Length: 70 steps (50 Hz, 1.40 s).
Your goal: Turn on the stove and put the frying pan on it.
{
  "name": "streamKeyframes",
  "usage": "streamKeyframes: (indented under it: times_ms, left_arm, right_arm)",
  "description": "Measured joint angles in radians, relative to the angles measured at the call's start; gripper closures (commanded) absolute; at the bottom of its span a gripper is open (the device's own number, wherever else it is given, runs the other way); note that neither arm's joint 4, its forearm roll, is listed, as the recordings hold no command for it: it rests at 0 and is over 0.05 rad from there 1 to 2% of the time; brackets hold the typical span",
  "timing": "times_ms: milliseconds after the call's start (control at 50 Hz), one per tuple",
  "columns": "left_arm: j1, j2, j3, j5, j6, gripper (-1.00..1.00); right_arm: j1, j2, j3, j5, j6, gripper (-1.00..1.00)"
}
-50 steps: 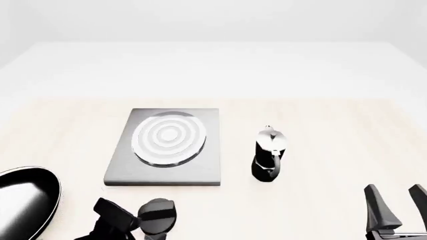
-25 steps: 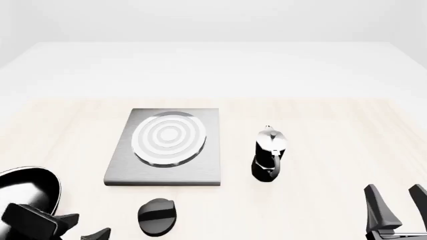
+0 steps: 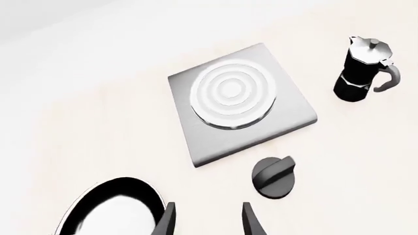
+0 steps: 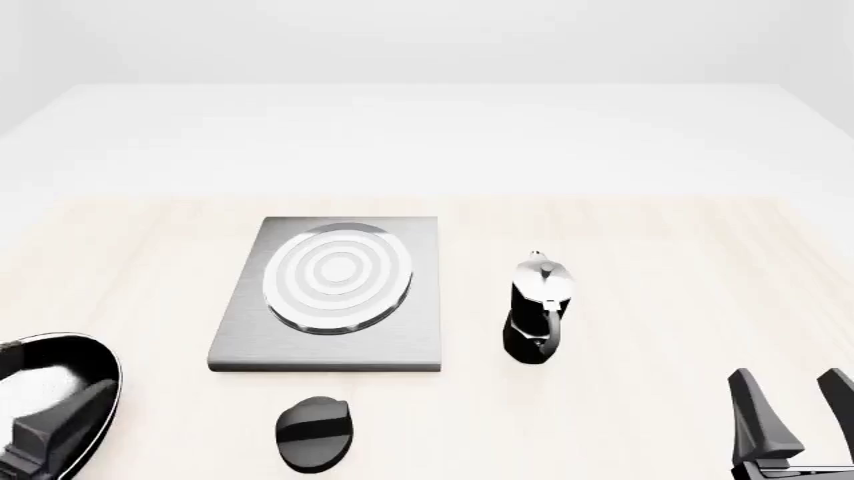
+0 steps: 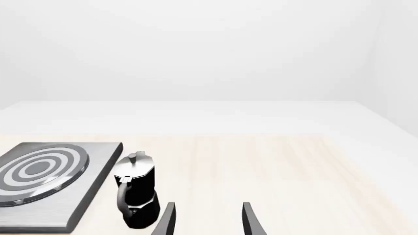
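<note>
Left wrist view: left gripper fingers spread, holding nothing, pan right beside them, stove and knob ahead. Front: pan bottom-left, well off the stove. Right wrist view: right gripper spread too, moka pot nearby.

Front view looks forward and down from the arms' side, taking in the whole table. Left wrist view peers down steeply, tilted, from near the stove. Right wrist view sits low, facing level across. All three share the moka pot.
</note>
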State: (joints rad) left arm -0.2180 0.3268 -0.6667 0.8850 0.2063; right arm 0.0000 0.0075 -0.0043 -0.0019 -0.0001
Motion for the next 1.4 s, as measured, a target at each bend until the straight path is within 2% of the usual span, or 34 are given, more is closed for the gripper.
streamKeyframes:
  times_ms: [120, 400, 700, 1020, 1160, 1400]
  left_arm:
    - [0.02, -0.017, -0.063, 0.039, 0.019, -1.0]
    - [0.13, -0.064, -0.223, 0.103, 0.064, -1.0]
    - [0.255, -0.106, -0.423, 0.262, 0.137, -1.0]
    - [0.388, -0.034, -0.569, 0.298, 0.224, -1.0]
    - [0.433, 0.005, -0.586, 0.317, 0.242, -1.0]
    - [0.517, 0.017, -0.522, 0.329, 0.256, -1.0]
  right_arm:
    - [0.0, 0.0, 0.0, 0.0, 0.0, -1.0]
    - [0.0, 0.0, 0.0, 0.0, 0.0, -1.0]
    - [0.0, 0.0, 0.0, 0.0, 0.0, -1.0]
    - [0.0, 0.0, 0.0, 0.0, 0.0, -1.0]
    - [0.0, 0.0, 0.0, 0.0, 0.0, -1.0]
    - [0.0, 0.0, 0.0, 0.0, 0.0, -1.0]
